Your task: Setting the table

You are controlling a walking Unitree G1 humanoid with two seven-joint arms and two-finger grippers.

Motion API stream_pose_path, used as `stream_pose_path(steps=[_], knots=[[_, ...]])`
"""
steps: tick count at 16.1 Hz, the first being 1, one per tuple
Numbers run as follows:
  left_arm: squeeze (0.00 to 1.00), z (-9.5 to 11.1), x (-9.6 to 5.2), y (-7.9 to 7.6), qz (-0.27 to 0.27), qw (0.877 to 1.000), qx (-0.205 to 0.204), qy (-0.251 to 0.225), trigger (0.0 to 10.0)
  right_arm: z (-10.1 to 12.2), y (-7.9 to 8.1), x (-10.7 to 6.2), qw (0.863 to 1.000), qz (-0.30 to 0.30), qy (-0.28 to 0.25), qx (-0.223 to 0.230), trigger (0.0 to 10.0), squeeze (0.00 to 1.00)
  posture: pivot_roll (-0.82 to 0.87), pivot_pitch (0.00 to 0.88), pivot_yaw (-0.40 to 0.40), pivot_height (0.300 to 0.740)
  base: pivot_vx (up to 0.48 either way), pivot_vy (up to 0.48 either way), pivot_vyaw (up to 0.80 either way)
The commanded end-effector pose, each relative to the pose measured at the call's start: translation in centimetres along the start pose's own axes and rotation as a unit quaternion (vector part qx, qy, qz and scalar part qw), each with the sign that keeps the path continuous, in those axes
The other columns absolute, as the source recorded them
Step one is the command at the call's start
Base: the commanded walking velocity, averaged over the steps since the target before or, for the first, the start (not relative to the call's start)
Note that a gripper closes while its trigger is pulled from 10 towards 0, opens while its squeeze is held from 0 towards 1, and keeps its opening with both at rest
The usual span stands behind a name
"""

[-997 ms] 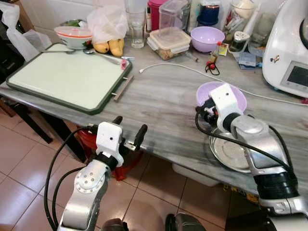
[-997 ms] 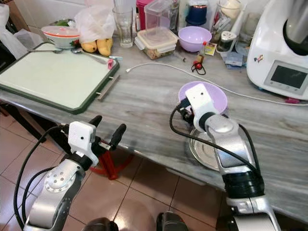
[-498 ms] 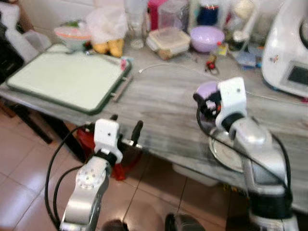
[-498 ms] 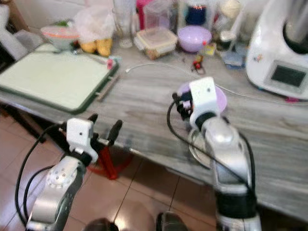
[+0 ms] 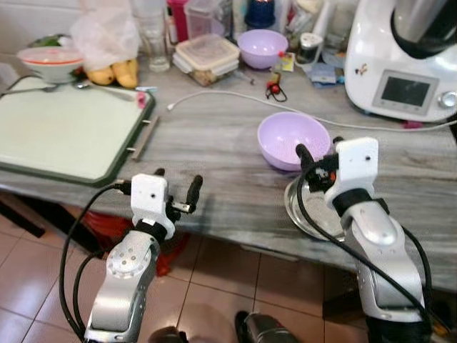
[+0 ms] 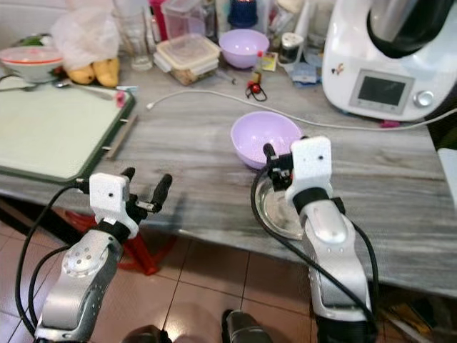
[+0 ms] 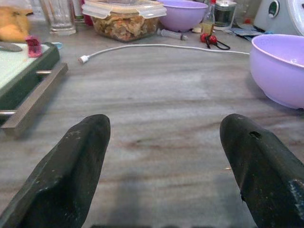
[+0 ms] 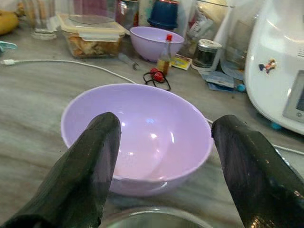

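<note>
Right gripper [image 5: 314,153] hovers at the near rim of the purple bowl [image 5: 293,140], above the steel plate [image 5: 308,209] – fingers spread wide, nothing between them. In the right wrist view both black fingers [image 8: 90,161] frame the bowl without touching it; the bowl is upright and empty inside.

The bowl sits mid-counter [image 5: 221,136], right of centre, just beyond the steel plate, which lies at the counter's near edge under the right wrist.

Left gripper [image 5: 176,186] is at the near edge of the counter, left of the bowl and well apart from it – fingers parted, holding nothing. Its wrist view looks across bare counter toward the bowl.

Far left: green-rimmed tray [image 5: 64,128] with a metal handle. Behind it a bowl with a red-rimmed lid [image 5: 47,63], a plastic bag [image 5: 103,39], bananas [image 5: 114,73] and a glass [image 5: 151,39]. Far centre: lidded food box [image 5: 208,57] and a second purple bowl [image 5: 262,47]. A white cable [image 5: 235,96] runs across the counter. Far right: white kitchen appliance [image 5: 400,64] with a screen.
</note>
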State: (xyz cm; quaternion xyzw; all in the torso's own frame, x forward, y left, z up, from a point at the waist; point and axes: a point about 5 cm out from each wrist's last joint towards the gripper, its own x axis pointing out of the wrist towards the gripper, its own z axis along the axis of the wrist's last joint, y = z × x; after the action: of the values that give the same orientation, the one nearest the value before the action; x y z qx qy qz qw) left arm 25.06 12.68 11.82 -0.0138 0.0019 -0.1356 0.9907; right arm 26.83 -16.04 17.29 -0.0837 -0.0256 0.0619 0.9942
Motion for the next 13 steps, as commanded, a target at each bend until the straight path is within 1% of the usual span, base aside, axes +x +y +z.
stream_pose_path(steps=[1,3,4,5,8,13], knots=[[0.00,0.30,-0.03,0.11,0.003,1.000,0.002,-0.002,10.0,0.55,-0.05,-0.17,1.000,-0.006,-0.021,0.004,10.0,0.00,-0.01,0.049,0.022,0.740,-0.240,0.000,-0.48],[0.00,0.42,0.01,0.11,0.001,1.000,0.004,-0.003,10.0,0.31,0.05,-0.34,1.000,-0.006,-0.028,-0.003,10.0,0.00,0.00,0.048,0.020,0.740,-0.266,0.000,0.00],[0.00,0.46,0.02,0.13,0.001,1.000,0.005,-0.003,10.0,0.15,0.03,-0.36,1.000,-0.008,-0.025,0.006,10.0,0.00,0.00,0.047,0.019,0.740,-0.270,0.000,0.00],[0.00,0.52,0.08,0.28,0.002,1.000,0.005,-0.004,10.0,-0.11,-0.07,-0.32,1.000,-0.013,-0.020,0.015,10.0,0.00,0.00,0.045,0.018,0.740,-0.266,0.000,-0.56],[0.00,0.60,0.19,0.30,0.002,1.000,0.006,-0.006,10.0,0.03,-0.19,-0.06,0.999,-0.014,-0.027,0.012,10.0,0.00,0.00,0.043,0.017,0.740,-0.294,0.000,-0.80],[0.00,0.53,0.31,0.25,-0.002,1.000,0.008,-0.005,10.0,-0.17,-0.13,0.03,0.999,-0.014,-0.028,0.011,10.0,0.00,0.00,0.036,0.018,0.740,-0.302,0.000,0.00]])
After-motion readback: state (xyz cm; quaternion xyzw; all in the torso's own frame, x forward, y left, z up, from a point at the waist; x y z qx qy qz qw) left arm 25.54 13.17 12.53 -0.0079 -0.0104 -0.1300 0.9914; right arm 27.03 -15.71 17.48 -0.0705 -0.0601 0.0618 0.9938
